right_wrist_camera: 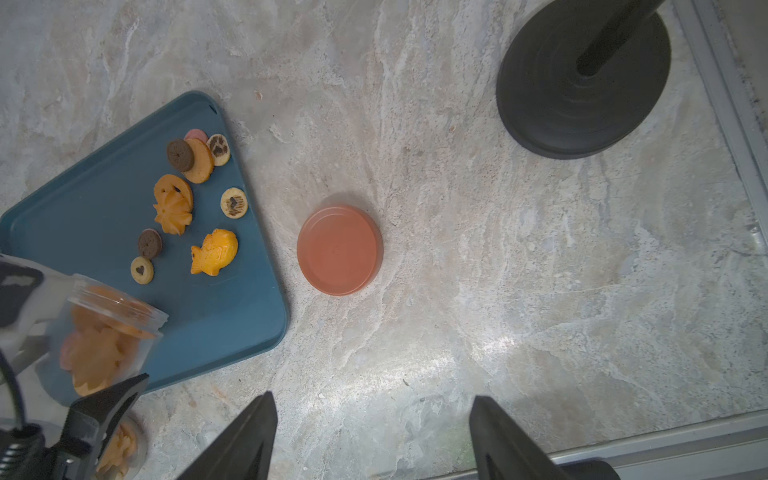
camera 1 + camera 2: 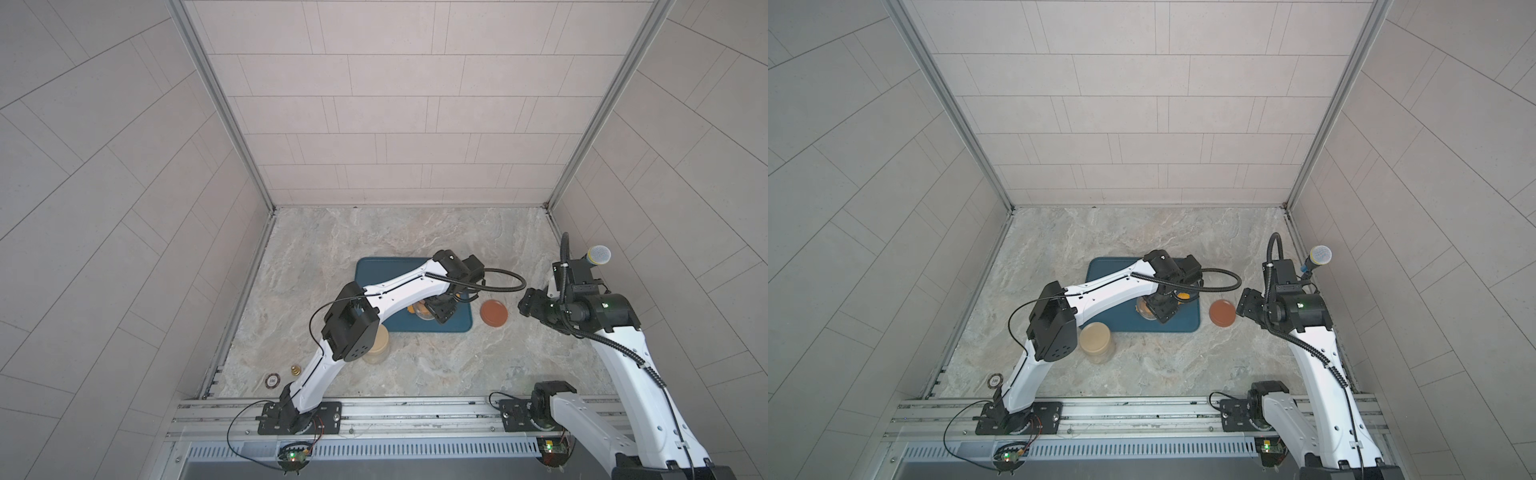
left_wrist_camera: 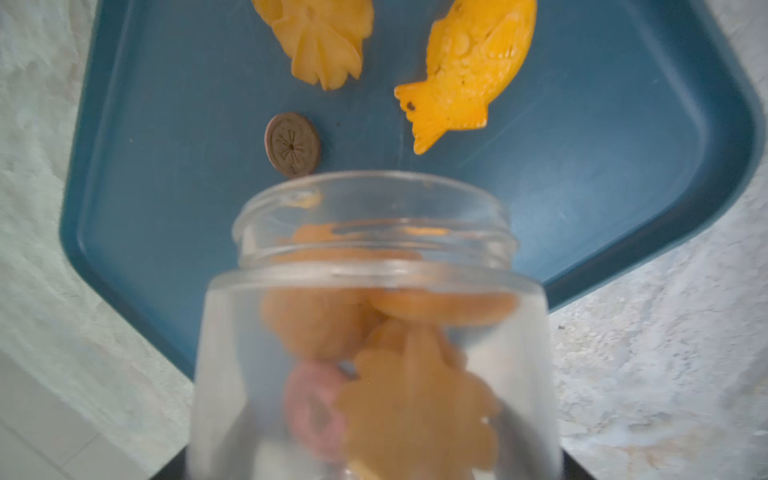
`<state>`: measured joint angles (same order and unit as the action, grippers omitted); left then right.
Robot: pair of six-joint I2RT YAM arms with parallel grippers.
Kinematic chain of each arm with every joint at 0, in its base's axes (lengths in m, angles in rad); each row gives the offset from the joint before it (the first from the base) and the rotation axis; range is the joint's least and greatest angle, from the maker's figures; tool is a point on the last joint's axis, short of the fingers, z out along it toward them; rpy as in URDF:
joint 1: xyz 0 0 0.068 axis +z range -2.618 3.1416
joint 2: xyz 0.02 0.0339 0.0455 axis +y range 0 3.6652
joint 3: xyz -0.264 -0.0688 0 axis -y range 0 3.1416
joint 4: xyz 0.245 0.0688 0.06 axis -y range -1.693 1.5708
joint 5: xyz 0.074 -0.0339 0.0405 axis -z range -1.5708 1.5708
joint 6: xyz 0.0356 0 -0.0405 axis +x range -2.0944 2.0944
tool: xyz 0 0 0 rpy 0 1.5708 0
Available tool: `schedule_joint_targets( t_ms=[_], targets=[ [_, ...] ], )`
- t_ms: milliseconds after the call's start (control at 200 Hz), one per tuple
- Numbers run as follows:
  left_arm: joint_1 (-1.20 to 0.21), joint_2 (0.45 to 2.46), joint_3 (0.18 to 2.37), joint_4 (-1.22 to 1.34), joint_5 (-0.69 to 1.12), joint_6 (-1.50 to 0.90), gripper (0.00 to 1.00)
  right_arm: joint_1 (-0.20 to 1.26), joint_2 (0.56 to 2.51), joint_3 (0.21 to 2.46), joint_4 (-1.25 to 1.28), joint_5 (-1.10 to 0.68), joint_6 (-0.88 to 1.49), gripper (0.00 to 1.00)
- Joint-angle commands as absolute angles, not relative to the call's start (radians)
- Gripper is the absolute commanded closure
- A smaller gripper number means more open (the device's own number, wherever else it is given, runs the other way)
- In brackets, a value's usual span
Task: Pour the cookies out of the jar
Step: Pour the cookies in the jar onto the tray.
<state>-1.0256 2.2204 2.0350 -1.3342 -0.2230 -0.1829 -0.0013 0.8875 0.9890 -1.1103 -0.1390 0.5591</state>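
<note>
In both top views, the jar is held tipped over the tray's near edge by the left gripper, which is closed on its body. The lid lies on the bench, just off the tray's right edge. The right gripper hangs near the lid.

In the left wrist view, the open mouth is pointed down at the tray. A few cookies lie out on it, and several more, orange and one pink, are crowded behind the neck.

In the right wrist view, the right jaws are seen wide apart and empty above the bench. About ten cookies are spread along the tray's right edge.

The pour is judged partly done: the jar is not yet emptied.
</note>
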Motion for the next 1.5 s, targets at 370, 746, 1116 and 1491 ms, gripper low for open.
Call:
schedule_joint_targets(
  t_ms=[370, 746, 1116, 1491],
  targets=[
    [-0.944, 2.194, 1.971, -1.212, 0.203, -0.262, 1.00, -0.009, 0.868, 0.987, -1.124, -0.129, 0.564, 0.23],
    [-0.758, 1.944, 1.317, -0.106, 0.805, -1.081, 1.00, -0.011, 0.853, 0.968, -1.124, -0.121, 0.563, 0.22],
    [-0.773, 1.975, 0.967, 1.062, 0.632, -1.900, 1.00, -0.014, 0.854, 0.965, -1.127, -0.110, 0.558, 0.22],
    [-0.890, 1.761, 0.858, 0.946, 0.309, -2.106, 1.00, -0.012, 0.855, 0.954, -1.115, -0.117, 0.566, 0.22]
  ],
)
